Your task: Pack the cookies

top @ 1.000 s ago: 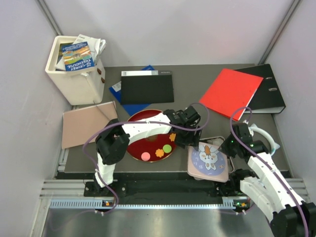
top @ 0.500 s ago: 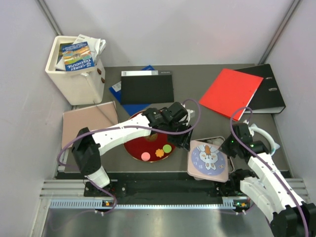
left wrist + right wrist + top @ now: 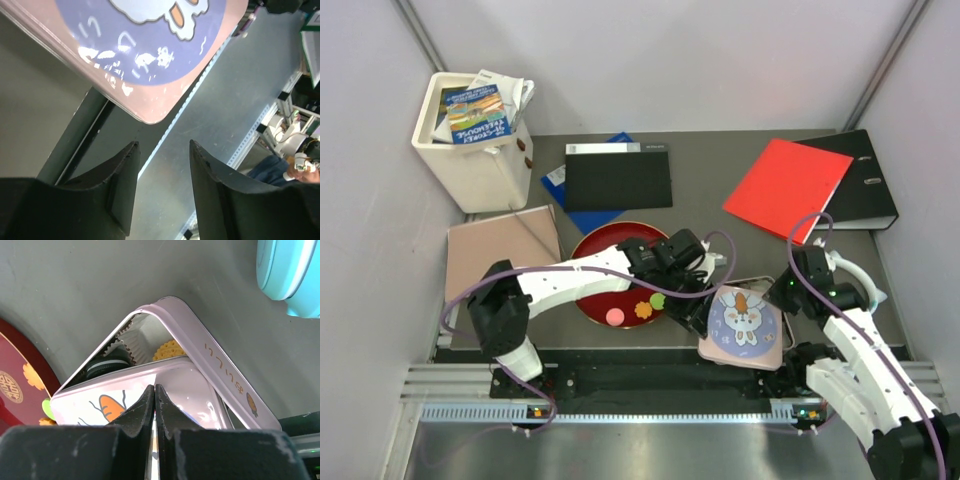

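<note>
Three cookies, pink [image 3: 615, 316], orange [image 3: 643, 309] and green [image 3: 658, 299], lie on the near side of the red plate [image 3: 600, 250]. To its right stands the pink tin [image 3: 225, 370] with its rabbit-printed lid [image 3: 742, 322] lying askew on top. Through the gap I see a black cookie [image 3: 107, 365] and a yellow cookie [image 3: 170, 349] inside. My left gripper [image 3: 693, 316] [image 3: 162, 145] hovers open and empty by the lid's near-left corner [image 3: 150, 107]. At the tin's far right side my right gripper [image 3: 786, 292] [image 3: 154, 387] is shut, its tips over the lid.
A white bin of booklets [image 3: 475, 140] stands at the back left, with a tan notebook [image 3: 500, 250] in front of it. A black folder [image 3: 618, 180], a red folder [image 3: 788, 185] and a black binder [image 3: 865, 180] lie along the back. A teal round object [image 3: 290, 275] sits right of the tin.
My left arm has swung from over the plate's right side down toward the lid's near-left corner, and its jaws have narrowed. The right arm has stayed put.
</note>
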Available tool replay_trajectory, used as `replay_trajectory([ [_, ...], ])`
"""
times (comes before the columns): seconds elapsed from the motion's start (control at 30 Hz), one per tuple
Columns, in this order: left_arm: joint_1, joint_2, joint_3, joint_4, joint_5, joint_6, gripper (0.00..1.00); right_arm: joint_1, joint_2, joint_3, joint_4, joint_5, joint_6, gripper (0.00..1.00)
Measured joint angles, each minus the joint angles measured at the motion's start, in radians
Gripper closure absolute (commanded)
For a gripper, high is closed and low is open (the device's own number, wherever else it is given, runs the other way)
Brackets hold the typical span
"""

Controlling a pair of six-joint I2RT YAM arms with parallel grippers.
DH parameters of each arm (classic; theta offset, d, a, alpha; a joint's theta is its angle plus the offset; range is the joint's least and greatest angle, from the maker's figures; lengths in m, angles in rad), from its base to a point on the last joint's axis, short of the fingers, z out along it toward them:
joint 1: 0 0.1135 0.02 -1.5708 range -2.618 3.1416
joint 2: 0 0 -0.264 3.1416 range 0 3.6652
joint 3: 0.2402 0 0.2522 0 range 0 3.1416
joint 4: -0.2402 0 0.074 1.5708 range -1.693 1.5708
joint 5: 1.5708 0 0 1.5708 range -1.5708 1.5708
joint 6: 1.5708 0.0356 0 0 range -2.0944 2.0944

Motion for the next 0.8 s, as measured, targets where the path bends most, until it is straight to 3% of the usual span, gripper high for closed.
replay_trajectory([
  [0.5,-0.026,0.172,-0.013,0.101,0.042,-0.013,0.54,0.000,0.052,0.030,0.018,-0.001,-0.018,1.00],
  [0.8,-0.028,0.209,-0.007,0.122,0.050,-0.013,0.54,0.000,0.094,0.117,0.033,-0.004,-0.050,0.88],
])
